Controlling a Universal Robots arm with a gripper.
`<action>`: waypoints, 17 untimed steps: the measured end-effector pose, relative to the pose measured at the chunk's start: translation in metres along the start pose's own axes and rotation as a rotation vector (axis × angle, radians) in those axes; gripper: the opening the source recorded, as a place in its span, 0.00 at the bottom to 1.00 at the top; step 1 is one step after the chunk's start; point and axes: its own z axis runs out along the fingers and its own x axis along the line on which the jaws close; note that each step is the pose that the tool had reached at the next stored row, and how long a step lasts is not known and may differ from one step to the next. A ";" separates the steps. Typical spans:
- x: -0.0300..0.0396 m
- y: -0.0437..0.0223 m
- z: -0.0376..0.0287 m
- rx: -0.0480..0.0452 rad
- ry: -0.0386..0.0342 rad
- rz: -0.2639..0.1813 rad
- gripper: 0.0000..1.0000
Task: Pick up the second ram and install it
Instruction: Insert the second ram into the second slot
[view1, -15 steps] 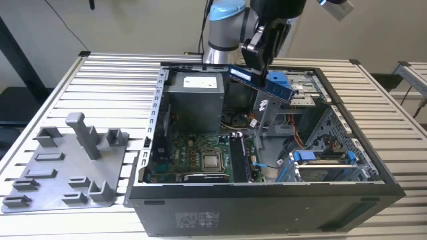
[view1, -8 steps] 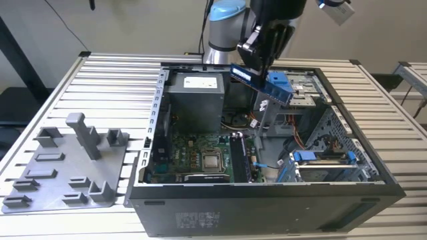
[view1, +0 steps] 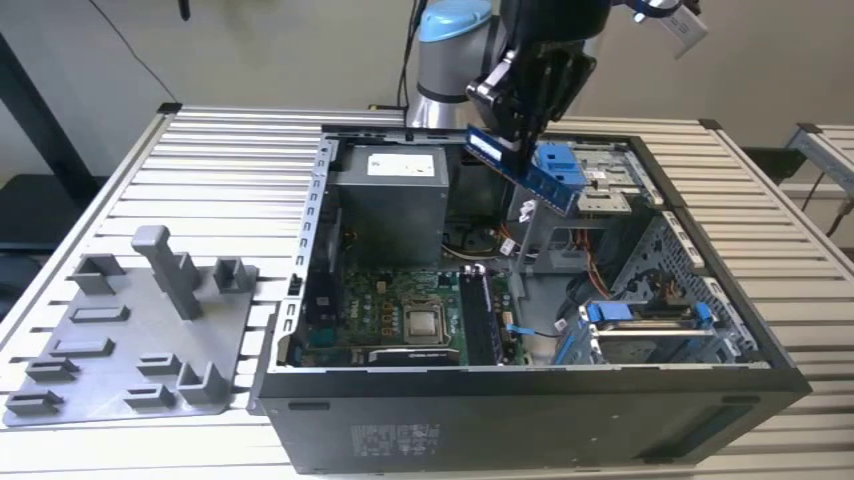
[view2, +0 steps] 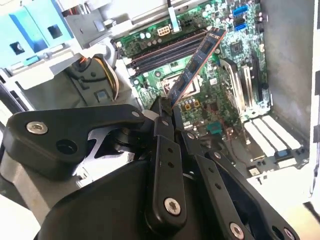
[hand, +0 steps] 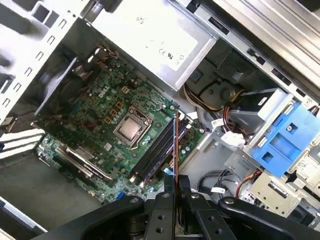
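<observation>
Exterior view, read left to right. A grey fixture tray (view1: 120, 340) lies on the slatted table (view1: 200, 150), at 9 o'clock from the open computer case (view1: 534, 410). Inside the case, the grey power supply (view1: 390, 200) sits at 12 o'clock from the green motherboard (view1: 374, 300). The memory slots (view1: 478, 320) run along the board's 3 o'clock edge.

The gripper (view1: 505, 128) hangs above the case, at about 1 o'clock from the board, its fingers pinching the second ram (view1: 541, 175) near its middle. The stick is in the air, clear of the slots and slanted, its lower end pointing down toward 4 o'clock. The second wrist view shows the second ram (view2: 195, 65) angled across the slots (view2: 170, 50) rather than along them. A blue drive caddy (view1: 641, 312) stands at 3 o'clock from the slots.

Risks, as judged: a stick gripped near its middle may pivot in the fingers under seating pressure. A skewed approach could jam the stick on a slot latch or press it in unevenly, straining the board.
</observation>
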 end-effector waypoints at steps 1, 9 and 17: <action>0.0000 0.0000 0.0001 0.0000 0.0002 0.014 0.14; 0.0000 0.0000 0.0009 -0.0006 0.0013 0.129 0.14; 0.0000 0.0000 0.0017 -0.0009 0.0024 0.233 0.14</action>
